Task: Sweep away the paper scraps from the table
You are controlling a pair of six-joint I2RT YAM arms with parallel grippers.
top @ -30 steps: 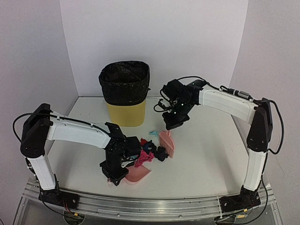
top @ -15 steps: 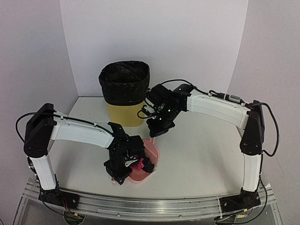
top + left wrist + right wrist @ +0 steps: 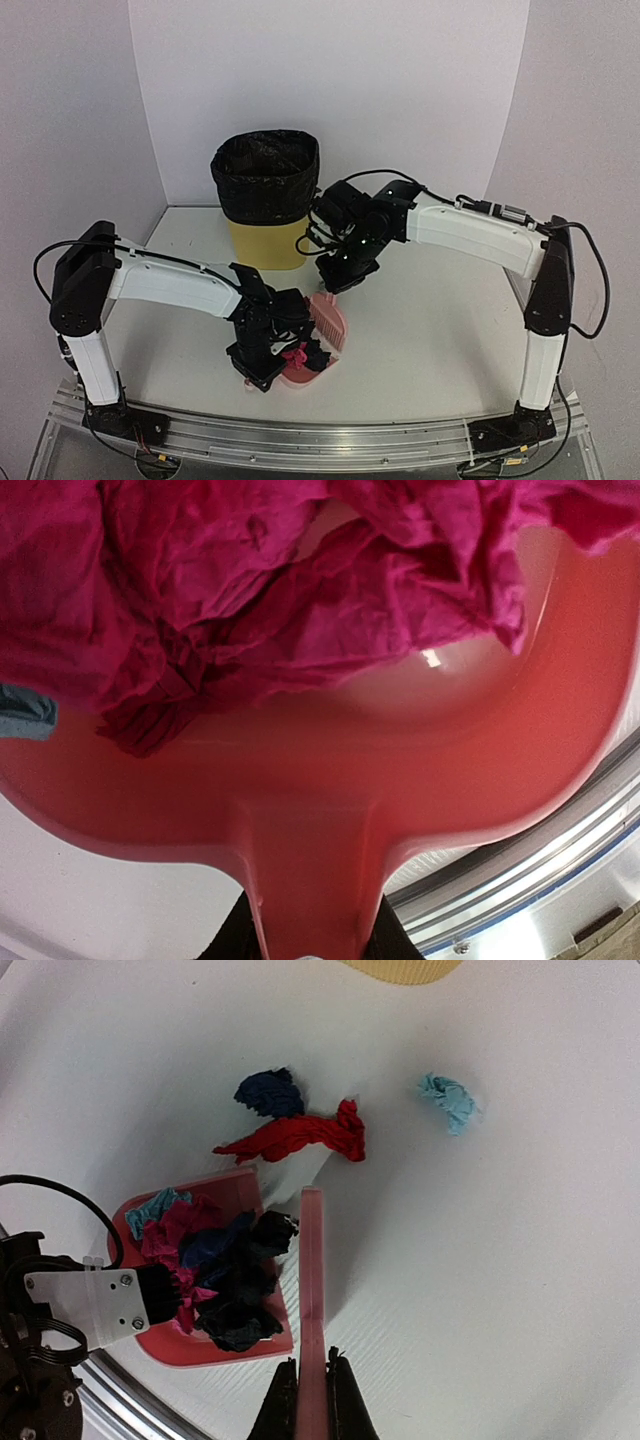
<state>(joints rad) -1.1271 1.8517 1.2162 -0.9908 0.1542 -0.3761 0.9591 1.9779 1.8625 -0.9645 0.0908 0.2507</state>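
My left gripper [image 3: 252, 366] is shut on the handle [image 3: 305, 880] of the pink dustpan [image 3: 303, 377], which rests low on the table [image 3: 430, 330]. The pan [image 3: 168, 1344] holds pink [image 3: 250, 590], black [image 3: 235, 1305] and light blue [image 3: 25, 710] paper scraps. My right gripper [image 3: 340, 281] is shut on the pink brush [image 3: 311, 1280], which stands at the pan's right edge [image 3: 330, 320]. A navy wad [image 3: 268, 1092], a red scrap [image 3: 300, 1138] and a light blue wad [image 3: 448, 1100] lie on the table beyond the pan's mouth.
A yellow bin with a black liner [image 3: 265, 200] stands at the back, just behind the loose scraps. The metal rail [image 3: 320, 440] runs along the front edge close to the dustpan. White walls close in the back and sides.
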